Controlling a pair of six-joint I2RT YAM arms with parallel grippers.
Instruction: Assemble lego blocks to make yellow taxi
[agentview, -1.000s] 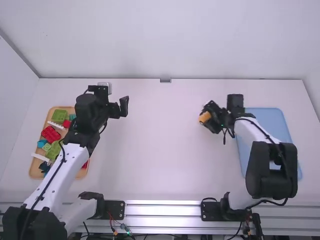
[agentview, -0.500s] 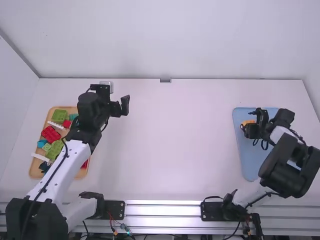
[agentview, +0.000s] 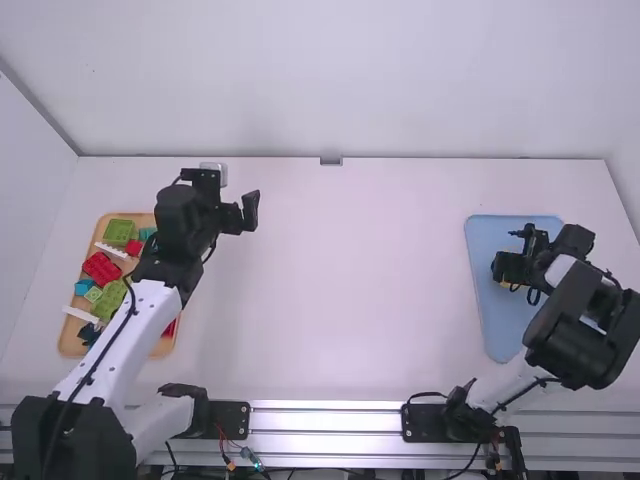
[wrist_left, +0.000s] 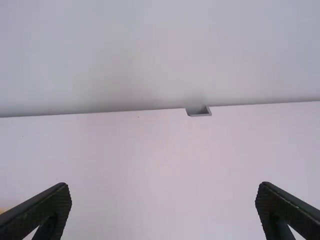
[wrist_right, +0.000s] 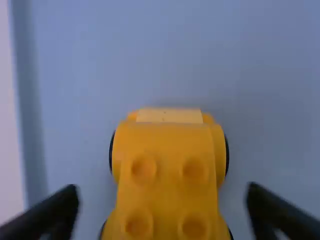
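Right wrist view: yellow taxi (wrist_right: 167, 165) between the right jaws, both released — blue tray (wrist_right: 80, 75) beneath. The left jaws stand released too.

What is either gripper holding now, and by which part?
Nothing. Right gripper is open, fingers clear of both sides of the yellow taxi over the blue tray. Left gripper is open and empty.

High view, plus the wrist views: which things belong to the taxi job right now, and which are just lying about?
In the job:
yellow car
blue tray beneath it
right gripper, open around it

Apparently just lying about:
tan tray
red brick
green brick
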